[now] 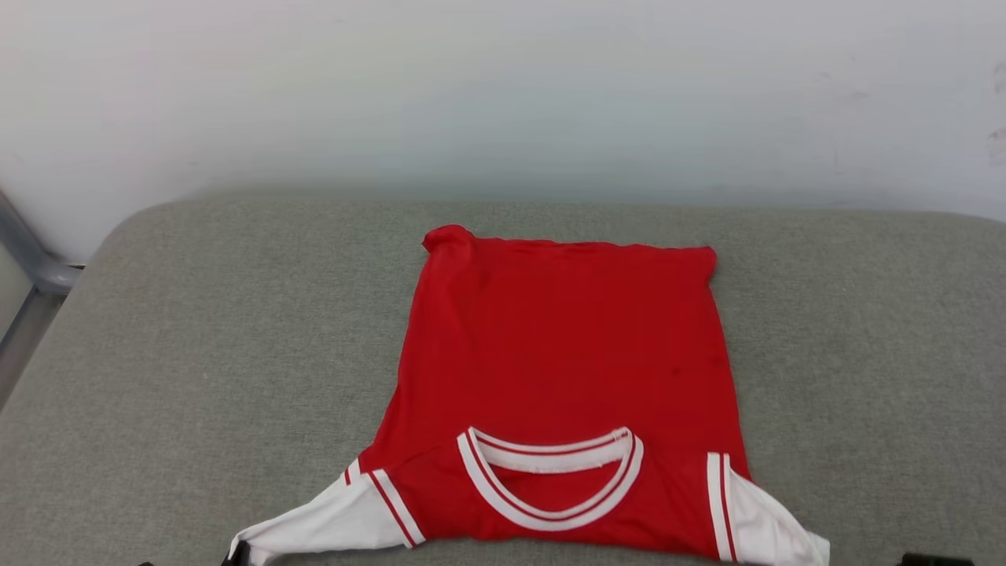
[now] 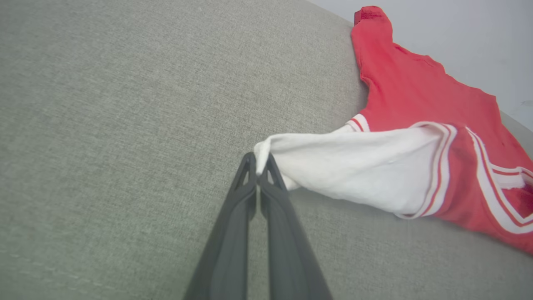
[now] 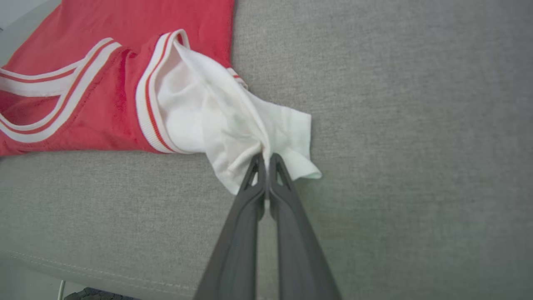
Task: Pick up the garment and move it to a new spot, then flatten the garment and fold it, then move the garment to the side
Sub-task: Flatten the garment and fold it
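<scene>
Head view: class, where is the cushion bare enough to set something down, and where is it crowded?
Bare grey cushion lies left of the jersey, right of it, and in a strip between its hem and the wall. The near edge is crowded: left claw and right claw each pinch the jersey there.

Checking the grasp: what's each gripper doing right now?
Left gripper: shut on the garment, at one white sleeve.
Right gripper: shut on the other sleeve.
</scene>
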